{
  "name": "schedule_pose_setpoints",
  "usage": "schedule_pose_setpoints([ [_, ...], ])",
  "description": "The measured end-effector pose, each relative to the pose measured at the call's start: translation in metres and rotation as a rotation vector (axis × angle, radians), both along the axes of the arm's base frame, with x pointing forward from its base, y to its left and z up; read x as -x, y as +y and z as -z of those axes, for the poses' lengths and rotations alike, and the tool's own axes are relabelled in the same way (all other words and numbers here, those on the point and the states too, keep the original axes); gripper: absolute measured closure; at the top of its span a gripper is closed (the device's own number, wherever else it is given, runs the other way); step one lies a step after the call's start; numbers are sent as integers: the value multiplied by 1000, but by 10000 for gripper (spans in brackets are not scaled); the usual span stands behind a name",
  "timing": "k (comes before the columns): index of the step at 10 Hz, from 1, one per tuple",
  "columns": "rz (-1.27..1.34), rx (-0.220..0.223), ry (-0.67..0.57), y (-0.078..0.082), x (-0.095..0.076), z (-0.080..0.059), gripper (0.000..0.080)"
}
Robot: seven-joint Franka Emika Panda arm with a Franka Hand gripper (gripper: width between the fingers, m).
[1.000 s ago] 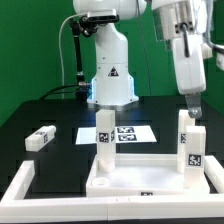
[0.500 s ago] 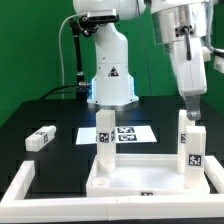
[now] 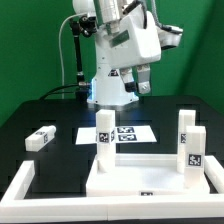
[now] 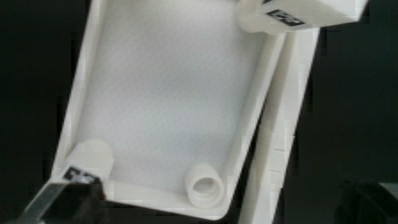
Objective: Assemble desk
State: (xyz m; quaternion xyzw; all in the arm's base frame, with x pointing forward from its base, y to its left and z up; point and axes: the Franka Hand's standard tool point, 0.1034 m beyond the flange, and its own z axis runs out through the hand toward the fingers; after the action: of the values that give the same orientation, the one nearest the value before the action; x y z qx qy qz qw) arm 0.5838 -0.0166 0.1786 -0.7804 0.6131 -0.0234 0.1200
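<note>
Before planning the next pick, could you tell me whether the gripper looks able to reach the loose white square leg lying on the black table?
Probably yes: the loose white square leg lies alone, nothing above it, and the gripper hangs high with jaws open.

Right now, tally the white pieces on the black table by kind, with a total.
Tabletop panel: 1
Upright legs: 3
Leg lying loose: 1
Marker board: 1
U-shaped frame: 1
Total: 7

The tabletop panel (image 3: 150, 178) lies just behind the white frame, with three legs standing on it: one (image 3: 104, 137) at the exterior view's left, two (image 3: 190, 148) at its right. A loose leg (image 3: 41, 137) lies further left; the marker board (image 3: 127, 133) lies behind.
</note>
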Motion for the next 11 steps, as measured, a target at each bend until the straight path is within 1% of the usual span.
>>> schedule_pose_setpoints([
  [2, -203, 40, -32, -1, 0, 1, 150],
  [3, -240, 47, -37, -1, 0, 1, 150],
  [5, -412, 80, -64, -3, 1, 2, 150],
  [6, -575, 105, -86, -16, 12, 4, 150],
  [7, -691, 119, -93, -40, 34, 9, 150],
  [8, -760, 127, -91, -68, 51, 17, 150],
  [9, -929, 128, -93, -98, 66, 26, 150],
  [10, -1018, 130, -90, -117, 77, 29, 150],
  [11, -1039, 134, -91, -128, 82, 32, 150],
])
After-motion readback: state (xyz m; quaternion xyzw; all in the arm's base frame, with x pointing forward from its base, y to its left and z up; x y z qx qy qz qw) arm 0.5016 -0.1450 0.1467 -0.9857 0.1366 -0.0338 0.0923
